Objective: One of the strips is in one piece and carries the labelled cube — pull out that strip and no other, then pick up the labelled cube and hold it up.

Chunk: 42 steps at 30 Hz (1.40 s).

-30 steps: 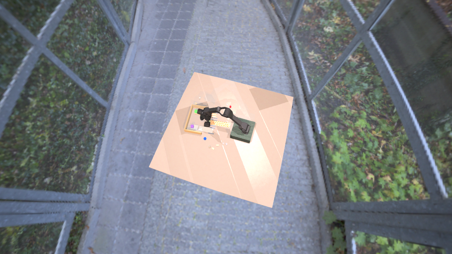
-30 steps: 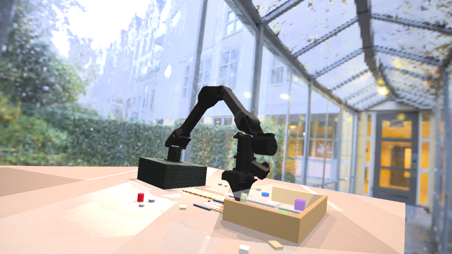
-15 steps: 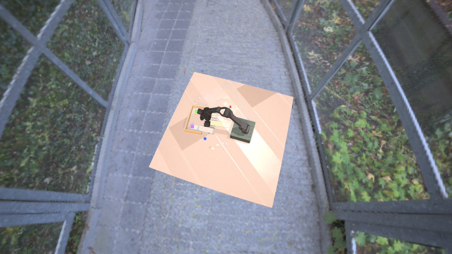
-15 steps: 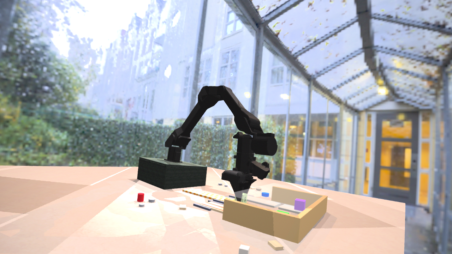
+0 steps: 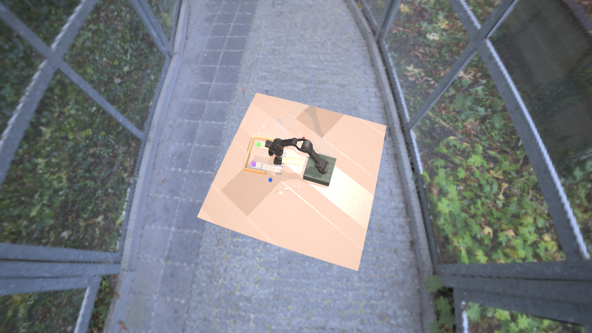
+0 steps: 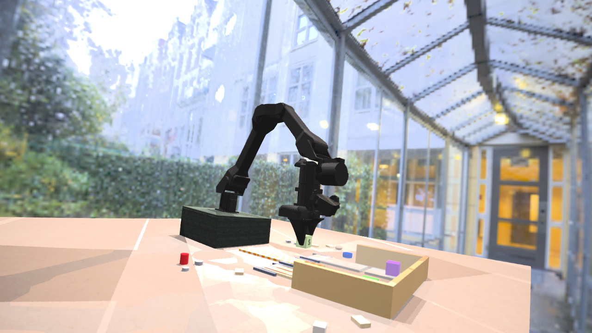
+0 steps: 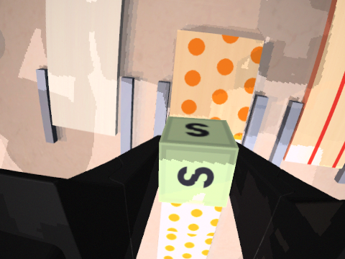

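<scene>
My gripper (image 6: pixel 305 237) (image 7: pixel 195 146) is shut on the pale green cube (image 6: pixel 305 244) (image 7: pixel 194 155) marked S. The cube is a little above the yellow-dotted strip (image 5: pixel 293 160) (image 6: pixel 256 253) (image 7: pixel 208 79), which runs beneath it between dark guide rails. In the top view the arm hides the cube. The pale strip (image 7: pixel 84 54) lies left of the dotted one in the wrist view, the red-lined strip (image 7: pixel 316 119) right of it. A purple cube (image 5: pixel 253 163) (image 6: pixel 392 268) sits at the pale strip's far end, past a gap. A green block (image 5: pixel 258 144) is at the other far corner.
A low tan wall (image 5: pixel 247 159) (image 6: pixel 343 288) encloses the strips' far ends. A blue disc (image 5: pixel 270 180) (image 6: pixel 347 255) lies outside it. A red cylinder (image 6: pixel 184 258) stands on the opposite side. Small pale pieces are scattered about. The arm stands on a dark green base block (image 6: pixel 223 227).
</scene>
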Tool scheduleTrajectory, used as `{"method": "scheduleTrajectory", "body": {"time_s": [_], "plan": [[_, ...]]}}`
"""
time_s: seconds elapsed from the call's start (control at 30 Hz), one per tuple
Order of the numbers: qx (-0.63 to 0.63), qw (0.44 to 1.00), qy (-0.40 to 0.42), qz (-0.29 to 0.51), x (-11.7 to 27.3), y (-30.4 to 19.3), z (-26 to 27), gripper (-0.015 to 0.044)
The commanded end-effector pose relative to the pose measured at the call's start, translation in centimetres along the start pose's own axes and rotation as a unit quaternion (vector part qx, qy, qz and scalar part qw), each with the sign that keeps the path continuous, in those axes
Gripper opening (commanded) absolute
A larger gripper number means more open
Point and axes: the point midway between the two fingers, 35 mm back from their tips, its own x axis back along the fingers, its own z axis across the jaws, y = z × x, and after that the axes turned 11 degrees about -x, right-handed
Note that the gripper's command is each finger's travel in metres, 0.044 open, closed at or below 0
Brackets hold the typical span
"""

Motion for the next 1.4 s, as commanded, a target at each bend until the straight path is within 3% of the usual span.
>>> {"method": "scheduleTrajectory", "body": {"time_s": [0.0,0.7,0.97,1.37], "plan": [[0.0,1.0,-0.002,0.006,0.4,-1.5,0.0,0.0],[0.0,1.0,-0.002,0.008,0.5,-7.5,0.3,0.0],[0.0,1.0,-0.002,0.008,4.0,-7.5,0.3,0.0],[0.0,1.0,-0.002,0.008,4.1,-7.5,0.3,0.0]]}}
